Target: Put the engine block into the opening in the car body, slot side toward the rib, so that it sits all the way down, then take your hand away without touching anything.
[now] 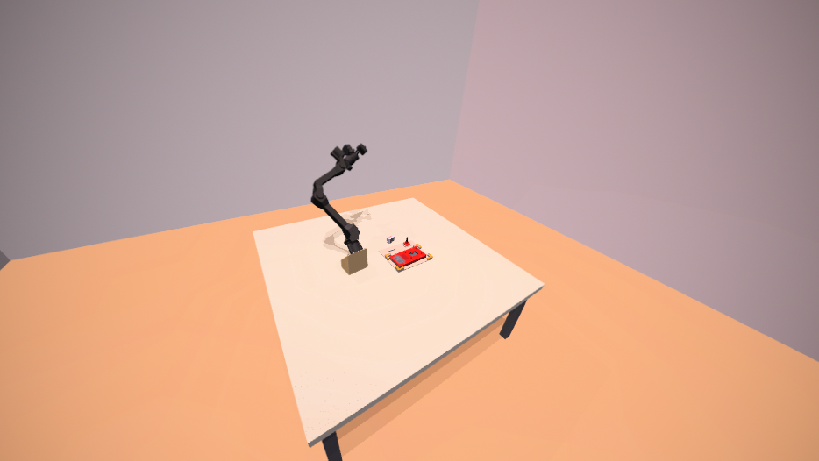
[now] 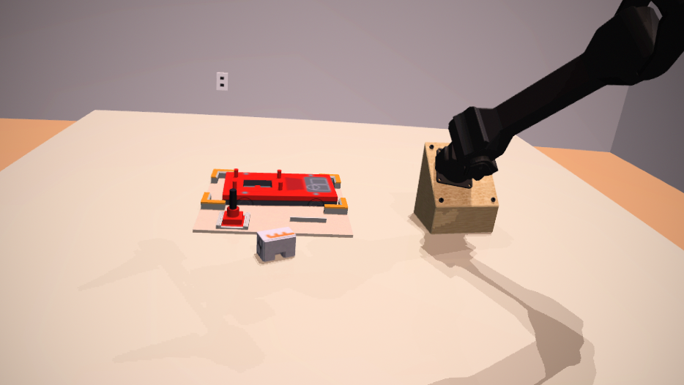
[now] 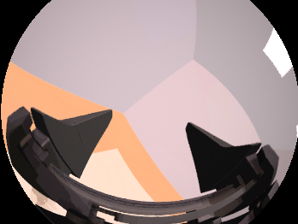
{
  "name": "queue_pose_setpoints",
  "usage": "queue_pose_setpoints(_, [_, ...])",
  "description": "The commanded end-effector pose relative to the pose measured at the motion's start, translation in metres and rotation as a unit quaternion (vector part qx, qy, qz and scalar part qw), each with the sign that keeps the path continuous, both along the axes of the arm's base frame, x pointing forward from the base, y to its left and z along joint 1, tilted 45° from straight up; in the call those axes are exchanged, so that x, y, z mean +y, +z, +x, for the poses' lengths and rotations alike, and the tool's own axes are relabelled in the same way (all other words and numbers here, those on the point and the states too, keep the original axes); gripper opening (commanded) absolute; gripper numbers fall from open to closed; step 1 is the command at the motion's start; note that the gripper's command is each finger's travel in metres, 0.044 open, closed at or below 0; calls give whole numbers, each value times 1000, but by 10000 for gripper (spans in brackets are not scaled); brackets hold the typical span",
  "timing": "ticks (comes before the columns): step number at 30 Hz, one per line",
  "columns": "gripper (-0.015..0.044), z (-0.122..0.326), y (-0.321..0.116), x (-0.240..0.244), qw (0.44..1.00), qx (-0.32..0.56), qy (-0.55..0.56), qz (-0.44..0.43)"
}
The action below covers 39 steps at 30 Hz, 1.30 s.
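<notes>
Your table [image 2: 119, 310] carries everything under inspection. The black arm [image 1: 327, 197] rises from a wooden wedge-shaped mount [image 2: 457, 200] and reaches up well above the table top. Its gripper [image 1: 349, 152] points toward the walls — your wrist view shows both fingers spread to nearly full width with nothing between them. The pale baseplate [image 2: 272, 220] lies beside the mount, with orange corner brackets [image 2: 212, 200] around the red car body [image 2: 280, 186]; its dark rectangular opening [image 2: 257, 182] is unfilled. A black peg on a red stand [image 2: 233, 212] sits on the plate's near edge. The engine block [image 2: 274, 244] — grey, with an orange comb-like mark on top — rests on the table just in front of the plate. No legible lettering can be made out on any part.
</notes>
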State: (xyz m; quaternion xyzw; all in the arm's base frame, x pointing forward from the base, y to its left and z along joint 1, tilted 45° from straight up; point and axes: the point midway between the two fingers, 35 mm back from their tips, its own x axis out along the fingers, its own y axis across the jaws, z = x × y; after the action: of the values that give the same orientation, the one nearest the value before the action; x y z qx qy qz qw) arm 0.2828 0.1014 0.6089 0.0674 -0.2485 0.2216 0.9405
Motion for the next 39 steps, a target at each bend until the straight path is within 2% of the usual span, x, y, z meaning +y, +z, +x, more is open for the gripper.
queue_pose_setpoints(1, [440, 21, -23, 6, 998, 24, -13, -50])
queue_pose_setpoints(11, [440, 73, -97, 15, 977, 97, -31, -189])
queue_pose_setpoints(20, [440, 106, -169, 19, 935, 152, -21, -319])
queue_pose_setpoints(30, [440, 124, -255, 19, 867, 196, 29, -456])
queue_pose_setpoints(39, [440, 123, -332, 17, 794, 217, 109, -557])
